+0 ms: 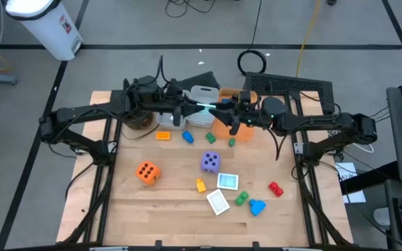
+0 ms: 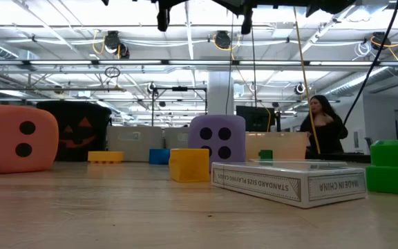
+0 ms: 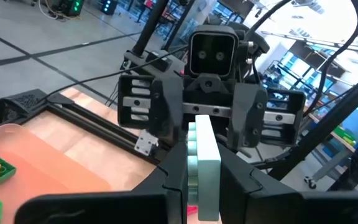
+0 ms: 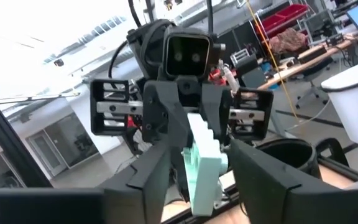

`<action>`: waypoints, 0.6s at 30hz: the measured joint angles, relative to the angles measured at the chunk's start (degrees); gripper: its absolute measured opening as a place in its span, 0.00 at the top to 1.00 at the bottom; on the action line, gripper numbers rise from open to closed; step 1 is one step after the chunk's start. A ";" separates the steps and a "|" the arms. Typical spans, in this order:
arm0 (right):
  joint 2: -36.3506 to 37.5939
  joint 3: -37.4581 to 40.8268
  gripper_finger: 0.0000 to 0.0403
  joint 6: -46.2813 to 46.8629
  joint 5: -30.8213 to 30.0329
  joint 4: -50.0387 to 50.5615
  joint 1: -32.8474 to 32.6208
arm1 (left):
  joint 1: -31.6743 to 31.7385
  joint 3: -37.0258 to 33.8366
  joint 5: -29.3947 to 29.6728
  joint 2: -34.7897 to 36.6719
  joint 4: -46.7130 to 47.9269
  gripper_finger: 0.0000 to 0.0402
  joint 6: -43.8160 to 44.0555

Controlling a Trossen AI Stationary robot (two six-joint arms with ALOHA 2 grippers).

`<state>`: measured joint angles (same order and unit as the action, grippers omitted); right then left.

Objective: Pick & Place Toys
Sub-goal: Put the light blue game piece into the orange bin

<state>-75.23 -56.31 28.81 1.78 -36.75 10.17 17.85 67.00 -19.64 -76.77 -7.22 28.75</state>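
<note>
**Mid-air handoff of a teal toy brick, both grippers on it**

Left side of the high view: the left gripper [image 1: 187,109] reaches in from centre-left and is clamped tight on a teal toy brick. Its wrist view shows the brick [image 3: 204,165] edge-on between its fingers [image 3: 176,180], so the grip looks to be on the flat faces.

Centre, upper part: the brick bridges the two grippers, held up over the grey bin [image 1: 202,97] rather than resting in it. The low view shows only finger tips at its top edge, so both are well off the table.

Just right of centre: the right gripper [image 1: 220,109] faces the left one head-on, jaws narrowed around the brick's other end. In its wrist view the brick [image 4: 205,163] sits between its fingers [image 4: 151,177], touching or nearly so. I can't tell if that grip is firm yet. My read: the arms oppose each other so the right can take over for the orange bin [image 1: 230,125] right below.

Lower half, left to right, toys not yet picked: orange die [image 1: 147,172], orange block [image 1: 162,136], blue block [image 1: 188,137], purple die [image 1: 211,162], yellow block [image 1: 201,185], white card [image 1: 218,202], a teal card [image 1: 227,181], green block [image 1: 241,199], red block [image 1: 276,188].

Risk: left releasing before right is fully seated drops the brick.
</note>
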 joint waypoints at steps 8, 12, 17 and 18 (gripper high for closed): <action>-0.04 0.00 0.91 -1.86 0.00 0.21 0.04 | 0.00 0.00 0.03 0.02 -0.31 0.88 0.12; -0.04 0.00 0.91 -2.55 0.98 0.00 0.14 | 0.02 0.00 0.13 0.02 -0.68 0.83 2.23; -0.02 -0.01 0.91 -2.65 1.55 -0.37 0.38 | 0.13 0.00 0.02 0.02 -1.01 0.64 3.15; -0.02 -0.02 0.91 -2.92 1.69 -0.40 0.40 | 0.19 0.00 0.18 0.02 -1.81 0.61 3.27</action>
<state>-75.24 -56.34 25.88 3.47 -37.15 10.58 18.04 67.00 -19.46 -76.75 -9.03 32.02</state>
